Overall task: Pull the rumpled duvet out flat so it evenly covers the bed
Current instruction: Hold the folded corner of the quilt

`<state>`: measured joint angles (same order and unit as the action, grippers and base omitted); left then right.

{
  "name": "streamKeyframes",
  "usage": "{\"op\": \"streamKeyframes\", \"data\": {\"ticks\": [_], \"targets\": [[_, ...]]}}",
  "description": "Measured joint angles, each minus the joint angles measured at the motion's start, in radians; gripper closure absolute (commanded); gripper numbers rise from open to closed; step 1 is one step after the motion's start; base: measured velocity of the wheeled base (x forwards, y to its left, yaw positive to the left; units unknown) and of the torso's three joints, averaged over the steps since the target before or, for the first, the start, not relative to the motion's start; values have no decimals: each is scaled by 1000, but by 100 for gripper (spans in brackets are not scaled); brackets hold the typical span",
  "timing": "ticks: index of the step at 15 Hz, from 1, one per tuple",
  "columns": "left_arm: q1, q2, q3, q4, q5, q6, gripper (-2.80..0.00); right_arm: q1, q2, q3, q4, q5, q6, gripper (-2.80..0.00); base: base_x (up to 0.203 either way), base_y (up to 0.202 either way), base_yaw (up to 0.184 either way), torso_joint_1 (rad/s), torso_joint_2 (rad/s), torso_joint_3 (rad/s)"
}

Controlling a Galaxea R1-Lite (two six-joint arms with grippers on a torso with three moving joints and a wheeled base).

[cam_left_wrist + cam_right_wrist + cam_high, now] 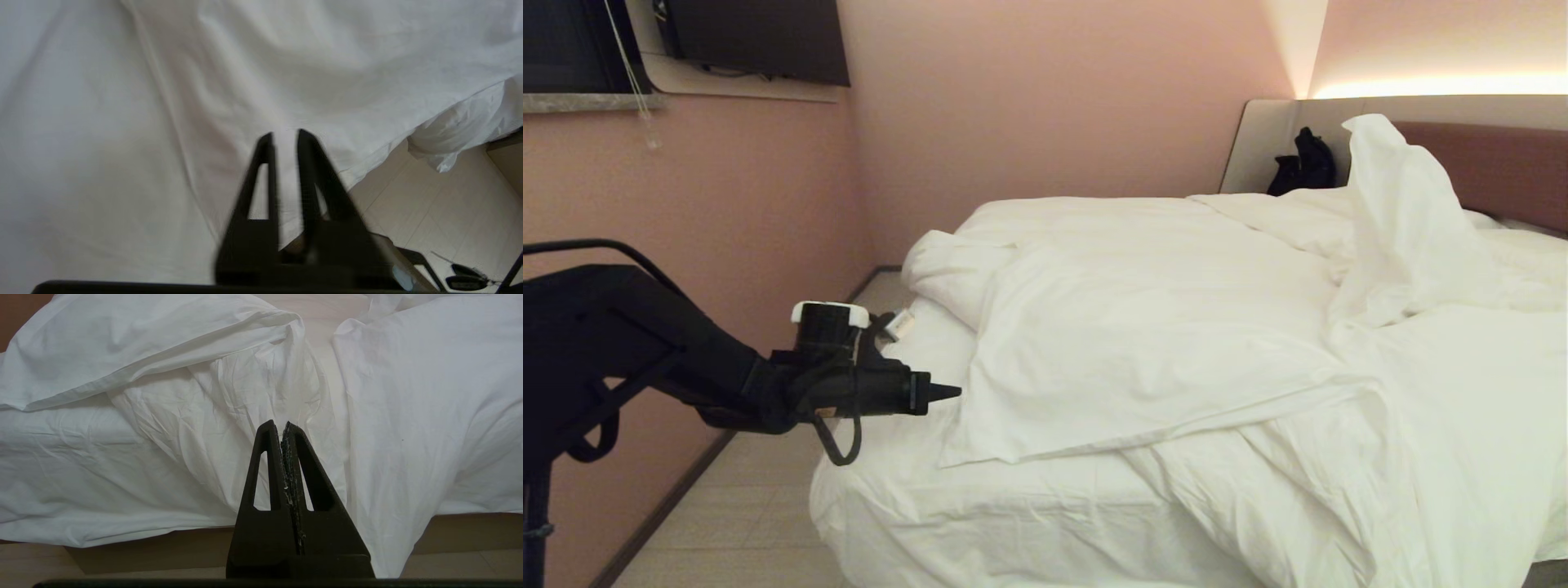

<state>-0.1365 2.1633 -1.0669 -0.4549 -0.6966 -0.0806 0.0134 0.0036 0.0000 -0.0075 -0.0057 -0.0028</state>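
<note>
Left gripper (947, 394) with fingers a narrow gap apart, empty, beside the bed (915, 506) corner; duvet (1143, 327) bunched toward the headboard; right gripper (282, 424) pressed together, parked; best to widen, then pinch the nearest duvet edge.

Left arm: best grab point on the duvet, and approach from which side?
Judging by its pose, take the duvet at its loose flat corner flap near the bed's near-left corner. Come in level from the robot's left, where the left gripper already points. The thin edge lies free on the sheet, so slightly parted fingers could probably pinch it.
</note>
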Motion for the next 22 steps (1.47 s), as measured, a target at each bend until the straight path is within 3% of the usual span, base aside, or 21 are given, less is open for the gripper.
{"op": "streamKeyframes", "data": {"ticks": [22], "targets": [[-19,188,-227,-1,-4,-6,-280,0,0,0,0,0,0,0,0,0,0,0,0,0]]}}
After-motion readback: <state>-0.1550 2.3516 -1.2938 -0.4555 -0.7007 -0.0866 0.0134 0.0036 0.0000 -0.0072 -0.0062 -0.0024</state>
